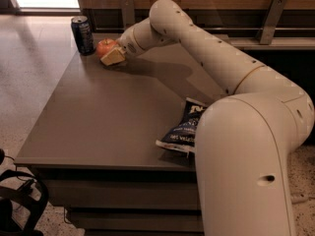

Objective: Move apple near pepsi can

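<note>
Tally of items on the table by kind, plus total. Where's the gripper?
Drink cans: 1, the pepsi can
Apples: 1, the apple
Chip bags: 1, the chip bag
Total: 3 on the table
The gripper is at the apple, at the table's far end, close to the pepsi can.
</note>
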Motion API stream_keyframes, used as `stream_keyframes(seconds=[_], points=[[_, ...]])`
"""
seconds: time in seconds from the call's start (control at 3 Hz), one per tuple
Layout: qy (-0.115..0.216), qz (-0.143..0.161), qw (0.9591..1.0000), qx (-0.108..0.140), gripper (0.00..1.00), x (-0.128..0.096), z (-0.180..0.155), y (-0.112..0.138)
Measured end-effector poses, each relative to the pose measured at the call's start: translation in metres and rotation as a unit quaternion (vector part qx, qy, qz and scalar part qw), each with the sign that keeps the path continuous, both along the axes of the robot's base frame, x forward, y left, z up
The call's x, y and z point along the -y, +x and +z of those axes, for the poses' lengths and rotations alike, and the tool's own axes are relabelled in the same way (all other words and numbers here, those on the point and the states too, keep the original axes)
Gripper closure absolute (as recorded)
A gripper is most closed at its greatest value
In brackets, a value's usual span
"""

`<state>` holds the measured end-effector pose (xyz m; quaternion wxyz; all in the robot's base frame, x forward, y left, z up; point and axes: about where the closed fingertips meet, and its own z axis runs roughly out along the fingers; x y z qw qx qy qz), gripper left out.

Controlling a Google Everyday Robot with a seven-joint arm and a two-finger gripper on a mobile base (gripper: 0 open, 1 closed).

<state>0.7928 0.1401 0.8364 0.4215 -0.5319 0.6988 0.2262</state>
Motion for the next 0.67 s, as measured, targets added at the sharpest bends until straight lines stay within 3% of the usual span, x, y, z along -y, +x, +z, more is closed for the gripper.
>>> stream_keyframes(seconds=[0.33, 0.67], points=[[0.000, 0.002, 1.0000, -0.001, 0.00, -0.0023, -0.0019, -0.0005], [0.000, 0.002, 1.0000, -0.001, 0.00, -0.0024, -0.0020, -0.0005]])
